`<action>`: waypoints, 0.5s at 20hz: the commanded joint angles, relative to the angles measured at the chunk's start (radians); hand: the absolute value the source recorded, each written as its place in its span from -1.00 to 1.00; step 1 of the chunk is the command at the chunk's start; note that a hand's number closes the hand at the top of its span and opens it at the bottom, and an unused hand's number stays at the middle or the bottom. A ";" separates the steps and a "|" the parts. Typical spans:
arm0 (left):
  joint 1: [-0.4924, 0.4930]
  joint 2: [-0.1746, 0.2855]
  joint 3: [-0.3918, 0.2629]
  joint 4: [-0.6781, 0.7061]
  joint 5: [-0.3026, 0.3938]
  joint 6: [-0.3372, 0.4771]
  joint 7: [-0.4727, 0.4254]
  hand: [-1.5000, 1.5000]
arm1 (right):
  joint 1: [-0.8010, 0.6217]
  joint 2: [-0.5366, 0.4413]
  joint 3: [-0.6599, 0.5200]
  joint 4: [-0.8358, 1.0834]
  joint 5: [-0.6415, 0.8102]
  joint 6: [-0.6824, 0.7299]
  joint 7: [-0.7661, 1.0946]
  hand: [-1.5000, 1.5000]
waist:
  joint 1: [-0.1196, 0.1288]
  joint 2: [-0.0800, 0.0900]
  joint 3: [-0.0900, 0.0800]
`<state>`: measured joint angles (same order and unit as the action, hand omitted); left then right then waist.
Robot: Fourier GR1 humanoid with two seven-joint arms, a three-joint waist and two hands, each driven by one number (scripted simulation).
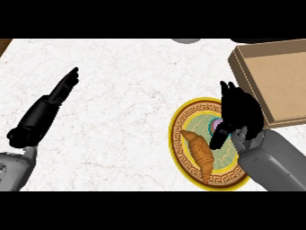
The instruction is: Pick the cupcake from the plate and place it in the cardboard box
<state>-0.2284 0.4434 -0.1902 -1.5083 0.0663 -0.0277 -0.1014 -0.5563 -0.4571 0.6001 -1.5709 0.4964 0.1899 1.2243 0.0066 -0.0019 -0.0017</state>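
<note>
Cupcake [216,123] mostly hidden under right hand [238,111]; orientation unclear

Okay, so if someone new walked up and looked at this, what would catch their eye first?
The yellow-rimmed plate at the counter's lower right stands out, with a croissant on it and the black right hand over it, hiding most of the cupcake. The open cardboard box sits at the upper right, and the left hand rests at the left.

cupcake [216,123]: mostly hidden, on plate [202,106] | cardboard box [281,85]: open, near plate
</note>
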 commanded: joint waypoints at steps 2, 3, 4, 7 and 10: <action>-0.006 -0.008 0.012 0.011 -0.015 -0.012 -0.015 0.00 | -0.020 0.088 -0.016 0.075 0.045 0.044 0.168 -1.00 | -0.003 0.002 0.001; 0.010 0.020 0.046 -0.018 0.028 -0.043 0.021 0.00 | 0.011 0.076 -0.014 -0.010 0.045 0.067 0.202 -1.00 | -0.007 -0.002 0.001; 0.050 0.015 0.025 -0.043 0.003 -0.037 -0.010 0.00 | 0.040 0.049 -0.028 -0.001 0.042 0.067 0.164 -1.00 | -0.006 -0.002 0.001; -0.001 -0.022 0.024 0.014 -0.022 -0.022 0.002 0.00 | 0.027 0.106 -0.041 0.037 0.069 0.062 0.150 -1.00 | -0.009 0.001 0.001; -0.066 -0.024 0.054 0.061 -0.016 -0.032 0.001 0.00 | 0.049 0.155 -0.025 0.079 0.108 0.032 0.144 -1.00 | -0.014 0.003 0.001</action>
<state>-0.2310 0.4321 -0.1547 -1.4933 0.0553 -0.0547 -0.1124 -0.5130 -0.3666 0.5627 -1.5198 0.5682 0.1891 1.1899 -0.0007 -0.0012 -0.0010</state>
